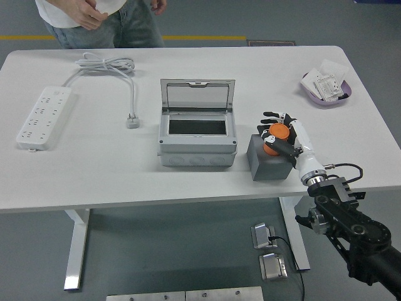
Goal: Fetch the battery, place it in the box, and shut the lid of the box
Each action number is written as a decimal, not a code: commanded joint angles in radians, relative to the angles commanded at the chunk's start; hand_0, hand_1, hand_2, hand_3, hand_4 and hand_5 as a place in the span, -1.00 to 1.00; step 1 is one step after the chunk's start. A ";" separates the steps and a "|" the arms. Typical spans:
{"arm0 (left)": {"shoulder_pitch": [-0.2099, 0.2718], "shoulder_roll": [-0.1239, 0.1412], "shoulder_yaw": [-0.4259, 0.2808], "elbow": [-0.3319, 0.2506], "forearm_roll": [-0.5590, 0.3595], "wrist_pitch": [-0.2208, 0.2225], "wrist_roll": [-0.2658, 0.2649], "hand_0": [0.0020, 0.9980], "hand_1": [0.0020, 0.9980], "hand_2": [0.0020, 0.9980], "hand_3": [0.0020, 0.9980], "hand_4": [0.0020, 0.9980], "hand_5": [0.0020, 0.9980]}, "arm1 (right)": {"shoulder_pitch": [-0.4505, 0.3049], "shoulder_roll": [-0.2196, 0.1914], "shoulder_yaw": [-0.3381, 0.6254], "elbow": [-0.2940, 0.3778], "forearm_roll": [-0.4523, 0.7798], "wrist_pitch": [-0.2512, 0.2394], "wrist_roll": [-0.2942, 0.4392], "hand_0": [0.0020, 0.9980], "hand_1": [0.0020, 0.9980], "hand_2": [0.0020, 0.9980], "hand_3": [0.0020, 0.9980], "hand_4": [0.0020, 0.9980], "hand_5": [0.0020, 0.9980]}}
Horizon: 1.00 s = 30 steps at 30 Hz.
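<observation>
1. The right hand [280,133] is at the lower right of the frame; its fingers curl around the orange battery [275,138] and hold it; only this hand shows.
2. The battery sits on top of a grey block [268,164]; I cannot tell if it is lifted off yet.
3. Just left of the block, in the middle, is the grey box [197,151]; its lid [197,95] stands open and nothing shows inside.
4. Farther out, a white power strip [44,116] lies at the left; a purple tray [326,97] is at the upper right; a person [100,19] stands at the top, hands off the table.
5. The grab looks done; moving the battery into the box and closing the lid are left.
</observation>
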 joint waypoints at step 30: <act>-0.005 0.003 -0.019 0.000 0.040 -0.001 0.007 0.25 0.39 0.28 0.26 0.35 -0.87 | 0.032 -0.003 0.007 -0.006 0.008 0.001 0.015 -0.12 0.03 0.13 0.19 -1.00 -1.00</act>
